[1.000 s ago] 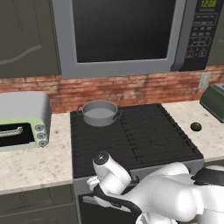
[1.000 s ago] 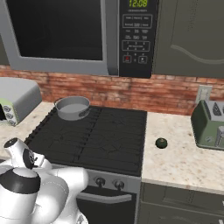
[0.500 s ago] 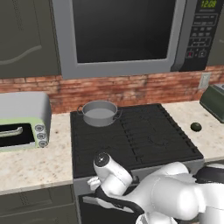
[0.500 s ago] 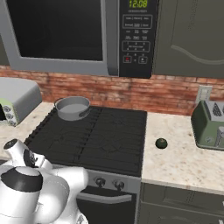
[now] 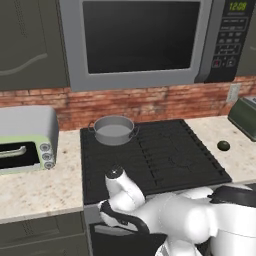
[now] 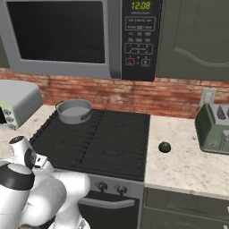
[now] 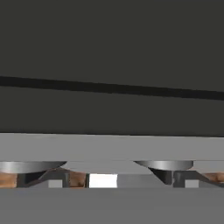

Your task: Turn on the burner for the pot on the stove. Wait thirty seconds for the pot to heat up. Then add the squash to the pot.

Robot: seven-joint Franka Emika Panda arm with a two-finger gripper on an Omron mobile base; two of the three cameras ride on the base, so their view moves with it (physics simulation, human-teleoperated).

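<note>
The pot (image 5: 114, 130) stood on the rear left burner (image 5: 114, 142) of the stove (image 5: 165, 160), close under the brick backsplash (image 5: 150, 104), with no flame discernible beneath it. The squash (image 5: 223, 145) lay on the speckled counter (image 5: 235, 155) to the right of the stove, well apart from the pot, with the whole width of the grates between them. A pale-green toaster oven (image 5: 25, 140) occupied the counter to the left of the stove, and a microwave (image 5: 145, 40) hung above the cooktop. The right base view added a dark green toaster (image 6: 214, 127) beyond the squash (image 6: 164, 147), and showed two knobs (image 6: 112, 188) on the steel front strip of the stove (image 6: 98, 143), beside the pot (image 6: 74, 111) seen from the other side. The robot arm (image 5: 165, 215) was folded low at the stove's front edge. The hand view showed a dark panel (image 7: 112, 65) at close range above a grey strip and two round knob-like shapes (image 7: 164, 165); whether the gripper was spread or pressed together could not be told.
</note>
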